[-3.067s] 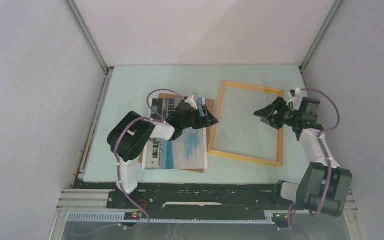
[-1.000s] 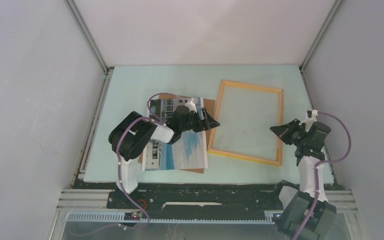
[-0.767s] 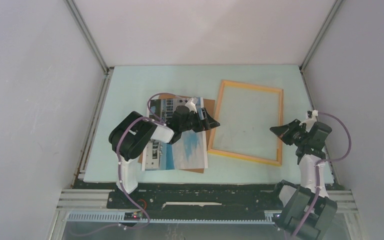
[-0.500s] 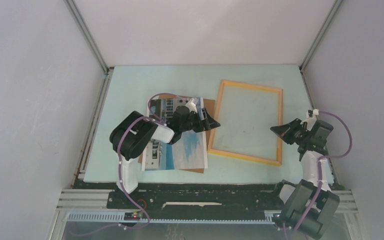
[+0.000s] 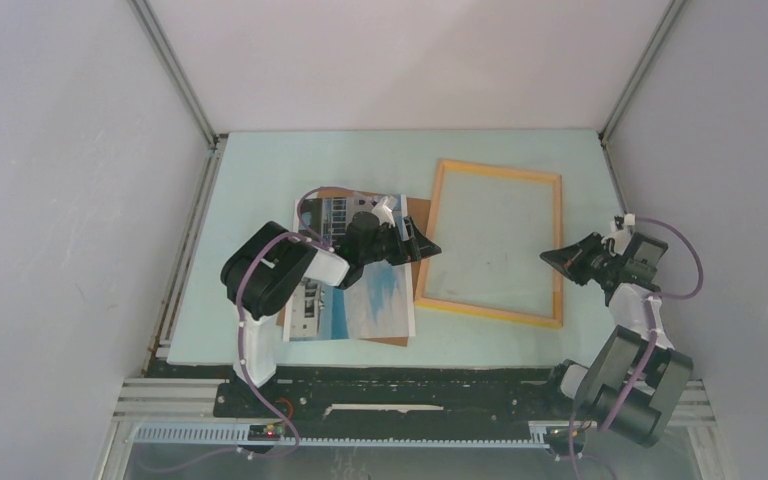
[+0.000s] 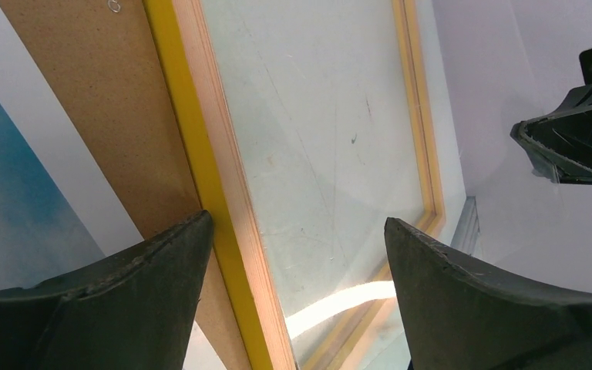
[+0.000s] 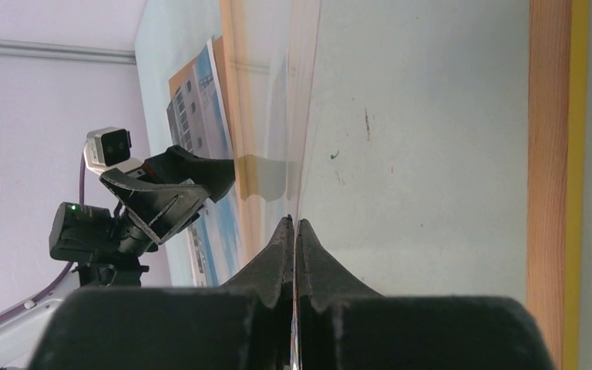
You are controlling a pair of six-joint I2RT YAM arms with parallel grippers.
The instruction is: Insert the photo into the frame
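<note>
Since the earlier look, my right arm has shifted only a little and come lower, staying near the frame's right rail. The left arm has hardly shifted.

I treat the frame as my anchor. It lies flat on the table (image 5: 290, 160), pane up and nothing inside it. The photo (image 5: 380, 300) is left of the frame, face up on the brown backing board (image 5: 420, 209), and the board's edge runs close along the frame's left rail. So the photo is wholly outside the frame.

My right gripper (image 5: 550, 258) is pinching a thin clear sheet, with its tip over the pane just inside the frame's right rail. I cannot tell whether it touches the glass. I read that pose as keeping hold of the sheet, to move it out of the photo's way.

My left gripper (image 5: 422, 243) is released, jaws spread wide and holding nothing. In its wrist view one finger hangs over the board beside the frame's left rail and the other over the pane. That looks to me like a pause at the seam before picking up the photo's near edge.
</note>
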